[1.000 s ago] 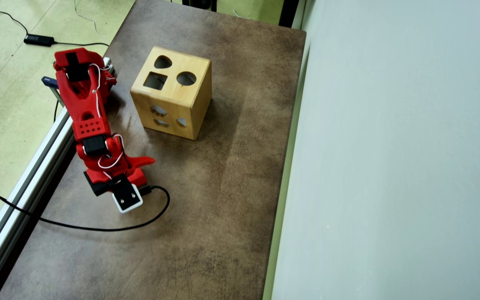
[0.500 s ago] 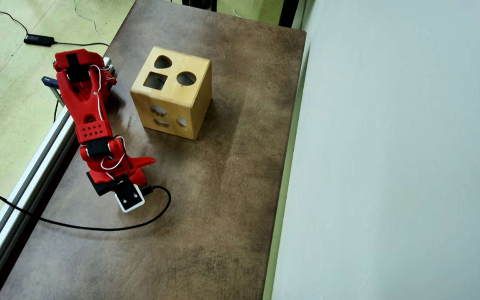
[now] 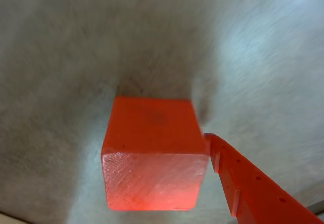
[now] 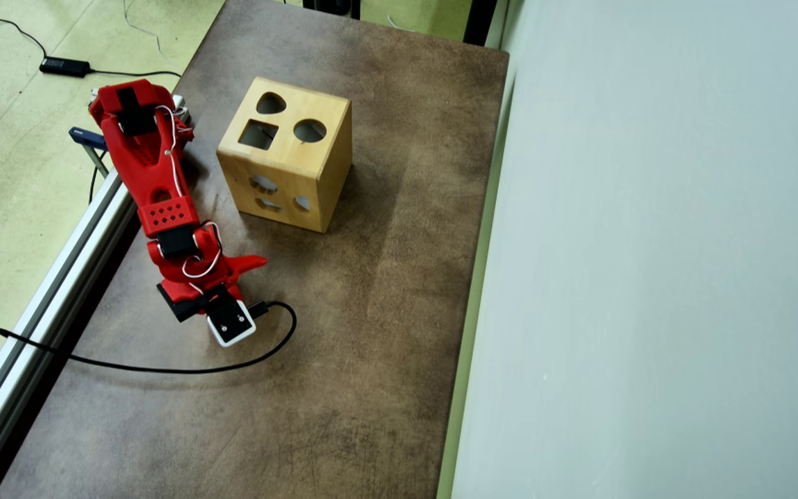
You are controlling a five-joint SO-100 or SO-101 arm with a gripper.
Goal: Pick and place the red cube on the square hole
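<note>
The red cube [image 3: 154, 155] fills the middle of the wrist view, sharp against a blurred brown tabletop. One red finger [image 3: 238, 178] comes in from the lower right and its tip touches the cube's right side; the other finger is hidden. In the overhead view the gripper [image 4: 233, 274] points down at the table's left part, and the cube is hidden beneath it. The square hole [image 4: 258, 134] is a dark cutout in the top of the light wooden box [image 4: 302, 173], which stands beyond the gripper and to its right.
The box top also has a round hole [image 4: 309, 130] and a rounded-triangle hole [image 4: 271, 104]. A black cable [image 4: 163, 367] loops over the table from the wrist camera. A metal rail [image 4: 46, 291] runs along the left edge. A pale wall panel [image 4: 648, 277] borders the right.
</note>
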